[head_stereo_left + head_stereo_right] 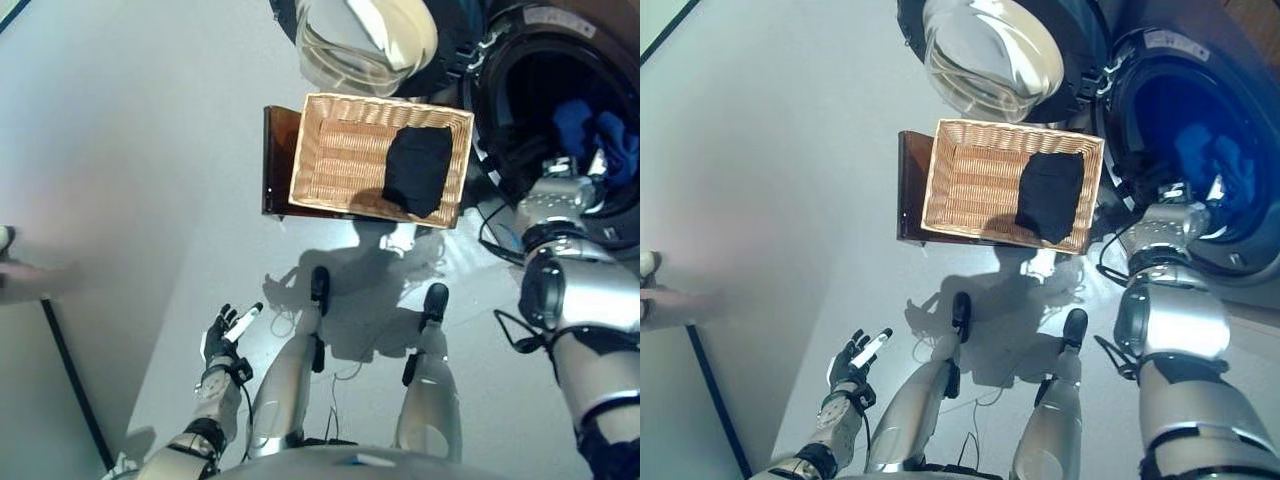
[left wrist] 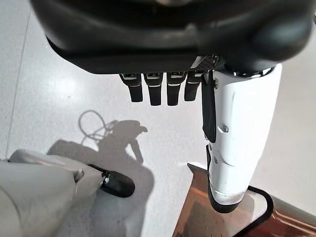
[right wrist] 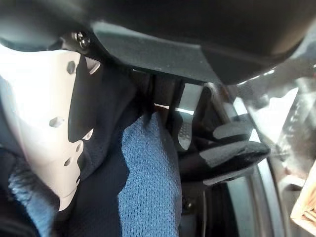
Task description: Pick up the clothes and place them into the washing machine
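A black garment (image 1: 418,170) lies in the right half of the shallow wicker basket (image 1: 330,150), which rests on the low dark brown box (image 1: 275,160). The washing machine's drum (image 1: 545,80) is open at the right, with blue clothes (image 1: 600,135) inside. My right arm reaches into the drum. In the right wrist view my right hand (image 3: 44,128) has its thumb and curled fingers (image 3: 185,131) round a blue mesh cloth (image 3: 148,182). My left hand (image 1: 222,335) hangs low at the left, open and empty, and also appears in the left wrist view (image 2: 158,89).
The machine's round glass door (image 1: 365,35) stands open behind the basket. A pale shape like a person's shoe (image 1: 646,266) is at the left edge. A dark strip (image 1: 70,380) runs along the floor at lower left.
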Controlling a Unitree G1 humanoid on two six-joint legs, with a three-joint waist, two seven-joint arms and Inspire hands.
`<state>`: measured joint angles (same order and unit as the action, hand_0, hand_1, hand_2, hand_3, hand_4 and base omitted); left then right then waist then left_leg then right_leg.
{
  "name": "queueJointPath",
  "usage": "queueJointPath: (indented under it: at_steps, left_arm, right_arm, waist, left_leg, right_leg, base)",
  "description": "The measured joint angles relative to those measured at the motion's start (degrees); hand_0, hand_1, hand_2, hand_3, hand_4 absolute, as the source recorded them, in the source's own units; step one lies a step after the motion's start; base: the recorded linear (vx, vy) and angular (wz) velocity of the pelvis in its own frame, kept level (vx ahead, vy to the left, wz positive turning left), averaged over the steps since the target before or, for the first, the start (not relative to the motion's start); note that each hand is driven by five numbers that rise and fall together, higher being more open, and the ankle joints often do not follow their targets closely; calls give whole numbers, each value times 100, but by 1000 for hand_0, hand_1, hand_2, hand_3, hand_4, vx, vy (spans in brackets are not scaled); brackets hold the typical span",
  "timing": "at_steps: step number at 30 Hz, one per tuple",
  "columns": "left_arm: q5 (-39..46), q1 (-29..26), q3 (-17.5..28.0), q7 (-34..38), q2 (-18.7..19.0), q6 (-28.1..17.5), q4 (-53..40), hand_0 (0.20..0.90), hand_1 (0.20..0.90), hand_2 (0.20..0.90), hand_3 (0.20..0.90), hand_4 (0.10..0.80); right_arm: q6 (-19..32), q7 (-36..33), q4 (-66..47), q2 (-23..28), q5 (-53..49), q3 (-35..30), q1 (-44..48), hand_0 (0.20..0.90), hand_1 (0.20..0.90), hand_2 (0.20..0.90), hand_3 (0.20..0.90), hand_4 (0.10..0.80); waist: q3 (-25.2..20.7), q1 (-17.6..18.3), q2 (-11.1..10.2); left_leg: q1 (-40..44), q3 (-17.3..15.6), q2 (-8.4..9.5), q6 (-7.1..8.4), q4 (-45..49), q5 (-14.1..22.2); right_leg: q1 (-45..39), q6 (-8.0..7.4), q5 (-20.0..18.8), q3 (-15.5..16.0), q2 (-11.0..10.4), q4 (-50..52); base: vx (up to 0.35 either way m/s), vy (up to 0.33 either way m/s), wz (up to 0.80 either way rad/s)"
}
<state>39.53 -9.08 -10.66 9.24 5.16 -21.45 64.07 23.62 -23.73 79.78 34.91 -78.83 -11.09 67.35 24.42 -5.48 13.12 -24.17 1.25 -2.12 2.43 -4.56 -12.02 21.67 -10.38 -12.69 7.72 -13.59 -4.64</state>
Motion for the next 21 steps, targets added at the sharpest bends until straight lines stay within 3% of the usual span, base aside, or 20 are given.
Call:
queueJointPath:
  at_steps: [5,21]
  left_arm:
    - [87,59,-172,-55,-4,0,-54,900,900,900,900,800]
    - [265,124,-404,-252,-37,-25,-410,900,900,900,900,800]
  right_arm:
    - [-141,-16,83,336,176,266,272,200,200,200,200,300]
    - [-750,2,369,1023,1452,1636,1286,200,200,200,200,300]
  waist:
    - [11,-32,113]
    - [46,-141,398]
  left_leg:
    - [-78,-42,82,-16,1,-12]
    - [-568,-149,103,-77,1,-57]
  right_leg:
    - [104,-48,-22,-54,-81,0]
    - [757,-80,-63,-258,-96,44]
  base:
    - [1,0,-1]
    - [13,-7,-5]
